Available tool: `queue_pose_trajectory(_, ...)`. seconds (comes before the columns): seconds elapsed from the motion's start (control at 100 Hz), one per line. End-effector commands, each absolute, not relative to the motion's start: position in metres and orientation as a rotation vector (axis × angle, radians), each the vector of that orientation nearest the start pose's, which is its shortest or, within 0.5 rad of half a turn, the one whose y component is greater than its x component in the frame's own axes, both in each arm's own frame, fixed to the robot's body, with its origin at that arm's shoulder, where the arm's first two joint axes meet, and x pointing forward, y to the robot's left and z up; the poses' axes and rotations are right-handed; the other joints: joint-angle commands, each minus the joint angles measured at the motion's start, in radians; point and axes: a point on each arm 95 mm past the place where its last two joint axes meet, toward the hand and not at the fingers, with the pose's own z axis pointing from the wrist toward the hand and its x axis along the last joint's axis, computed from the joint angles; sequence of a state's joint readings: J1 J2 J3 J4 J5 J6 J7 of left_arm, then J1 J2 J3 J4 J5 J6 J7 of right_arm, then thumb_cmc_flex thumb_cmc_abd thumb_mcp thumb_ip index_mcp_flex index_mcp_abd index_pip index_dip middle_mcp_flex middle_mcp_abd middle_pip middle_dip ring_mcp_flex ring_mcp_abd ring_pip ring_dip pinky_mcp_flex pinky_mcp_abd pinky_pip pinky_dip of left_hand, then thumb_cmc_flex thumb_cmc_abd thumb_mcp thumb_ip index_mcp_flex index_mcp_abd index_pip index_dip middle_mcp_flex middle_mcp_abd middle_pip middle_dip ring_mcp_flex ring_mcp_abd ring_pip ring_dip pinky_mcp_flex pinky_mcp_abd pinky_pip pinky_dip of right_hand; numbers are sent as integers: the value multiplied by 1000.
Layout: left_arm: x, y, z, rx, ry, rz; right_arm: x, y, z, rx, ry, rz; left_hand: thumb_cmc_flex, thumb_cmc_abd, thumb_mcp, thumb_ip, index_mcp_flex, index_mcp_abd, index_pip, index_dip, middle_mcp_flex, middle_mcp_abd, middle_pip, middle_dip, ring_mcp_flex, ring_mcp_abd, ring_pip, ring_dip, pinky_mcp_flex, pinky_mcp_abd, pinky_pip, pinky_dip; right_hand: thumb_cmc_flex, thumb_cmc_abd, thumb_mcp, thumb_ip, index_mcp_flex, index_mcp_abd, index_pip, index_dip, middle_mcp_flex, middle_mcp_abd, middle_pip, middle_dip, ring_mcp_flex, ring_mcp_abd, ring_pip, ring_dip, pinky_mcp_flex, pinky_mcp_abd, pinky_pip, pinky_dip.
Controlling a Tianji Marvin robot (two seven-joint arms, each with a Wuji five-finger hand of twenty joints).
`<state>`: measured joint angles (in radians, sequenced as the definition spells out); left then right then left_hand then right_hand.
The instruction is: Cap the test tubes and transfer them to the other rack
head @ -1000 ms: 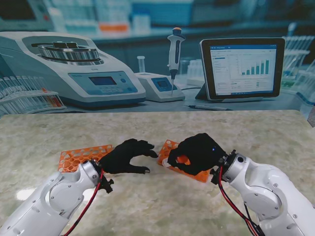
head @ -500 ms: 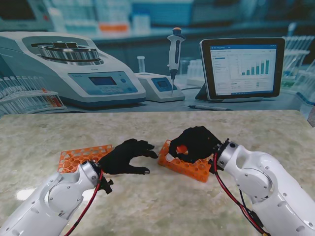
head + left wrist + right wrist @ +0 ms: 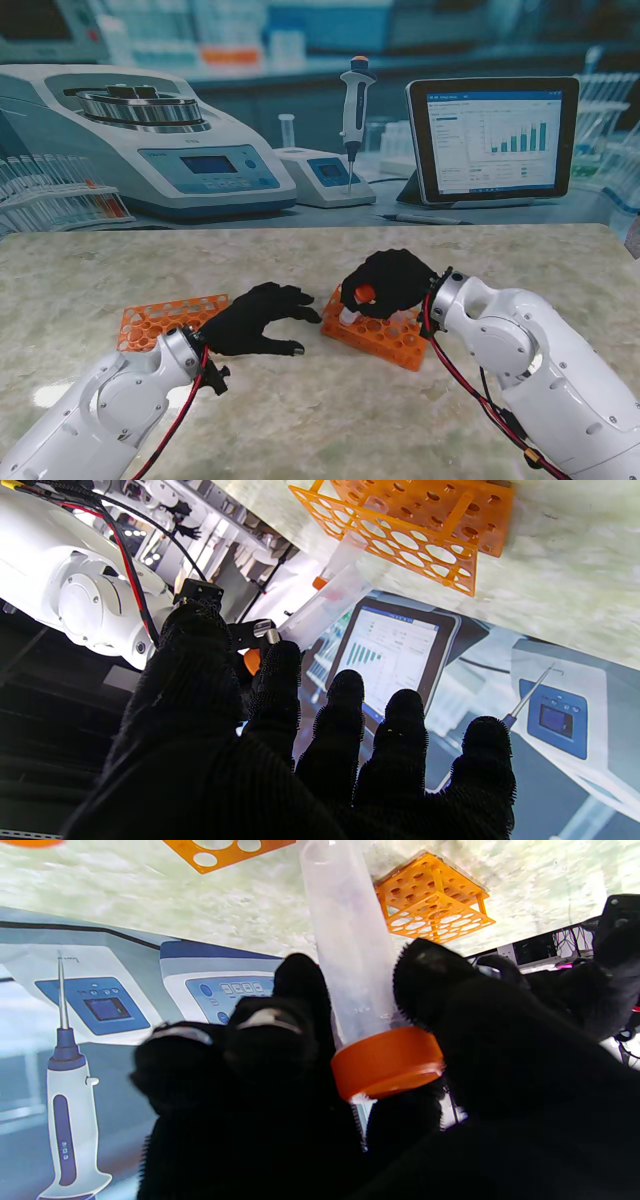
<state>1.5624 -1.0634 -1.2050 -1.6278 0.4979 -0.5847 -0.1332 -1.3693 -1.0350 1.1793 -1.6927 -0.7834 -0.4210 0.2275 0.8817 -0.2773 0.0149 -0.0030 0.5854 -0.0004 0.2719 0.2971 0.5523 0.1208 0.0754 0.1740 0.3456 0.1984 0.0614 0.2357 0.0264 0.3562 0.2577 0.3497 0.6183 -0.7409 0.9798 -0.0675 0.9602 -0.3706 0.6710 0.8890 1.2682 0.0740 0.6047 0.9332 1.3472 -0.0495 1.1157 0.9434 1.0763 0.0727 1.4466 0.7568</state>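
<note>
My right hand [image 3: 392, 282] is shut on a clear test tube [image 3: 350, 955] with an orange cap [image 3: 387, 1067], gripped near the cap between thumb and fingers. The tube [image 3: 347, 314] points down at the left end of the right orange rack [image 3: 385, 340]; I cannot tell whether its tip sits in a hole. My left hand [image 3: 262, 318] is held open above the table between the two racks, fingers spread, holding nothing. The left orange rack [image 3: 158, 318] stands beside my left wrist, its holes vacant. In the left wrist view the right rack [image 3: 415, 525] and the held tube [image 3: 330, 600] show beyond my fingers [image 3: 345, 715].
The marble table ends at a printed lab backdrop with a centrifuge [image 3: 150, 140], a pipette [image 3: 355, 110] and a tablet [image 3: 492, 140]. My right forearm [image 3: 520, 350] reaches in from the near right, my left forearm [image 3: 120, 400] from the near left.
My right hand has moved left and farther from me with the capped tube, uncovering most of the right rack. The left hand has stayed still.
</note>
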Motion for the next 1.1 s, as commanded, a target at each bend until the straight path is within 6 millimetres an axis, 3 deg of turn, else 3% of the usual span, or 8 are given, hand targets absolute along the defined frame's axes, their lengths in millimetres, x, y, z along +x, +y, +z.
queue_pose_trajectory(0.0, 370, -40, -296, -1174, 1695, -2271, 427, 43, -235, 882, 1854, 1836, 1, 22, -12, -21, -5, -21, -15, -8, 10, -7, -15, -15, 8, -1, -11, -19, -5, -2, -50, -29, 178, 198, 320, 153, 147, 1, 181, 66, 123, -170, 37, -5, -30, -75, 19, -11, 11, -5, 16, -5)
queue_pose_trajectory(0.7, 368, -39, -295, -1168, 1699, -2266, 456, 50, -266, 944, 1953, 1700, 2, 25, -18, -21, -4, -24, -15, -7, 11, -8, -13, -13, 5, -6, -11, -18, -6, -3, -49, -27, 184, 207, 309, 144, 142, 3, 175, 64, 114, -166, 33, -7, -31, -66, 3, -17, 5, 5, -2, -8)
queue_pose_trajectory(1.09, 368, -39, -295, -1167, 1699, -2263, 465, 50, -272, 909, 1983, 1642, 2, 27, -18, -21, -3, -22, -14, -7, 10, -8, -14, -13, 4, -10, -11, -18, -7, -2, -50, -26, 189, 213, 301, 135, 140, 3, 173, 62, 105, -165, 31, -10, -32, -59, -8, -20, 0, 12, -15, -8)
